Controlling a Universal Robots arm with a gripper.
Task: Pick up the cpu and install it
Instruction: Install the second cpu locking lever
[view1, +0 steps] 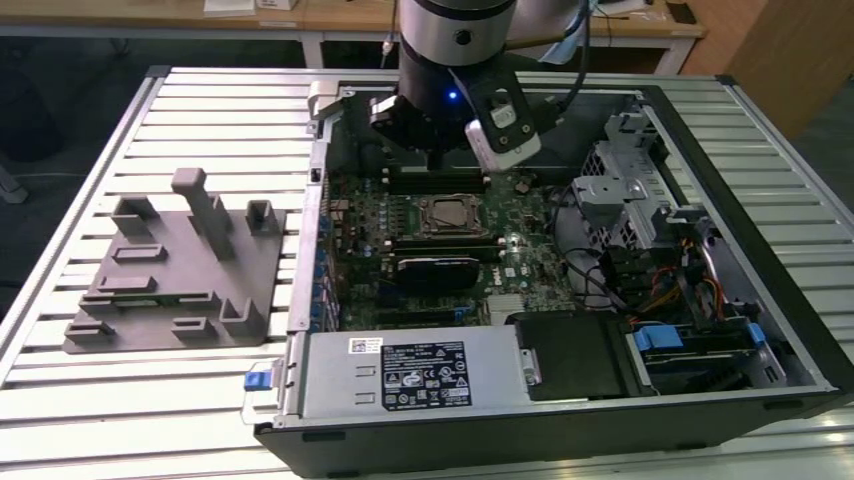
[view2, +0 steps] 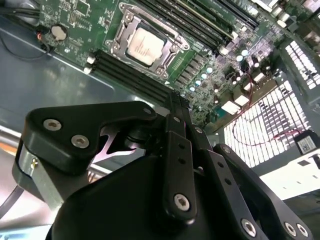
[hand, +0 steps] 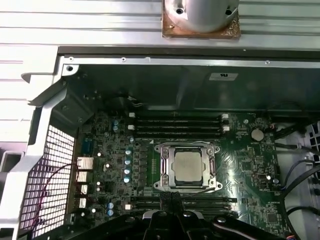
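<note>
We see the cpu seated in the motherboard socket with the gripper beside it, jaws pressed together and empty; any drift could scrape nearby memory slots.

From my station, the black gripper is cropped by the first wrist view's edge; the small labels on the green motherboard stay illegible.

Even overhead light; dim, shadowed case interior
</note>
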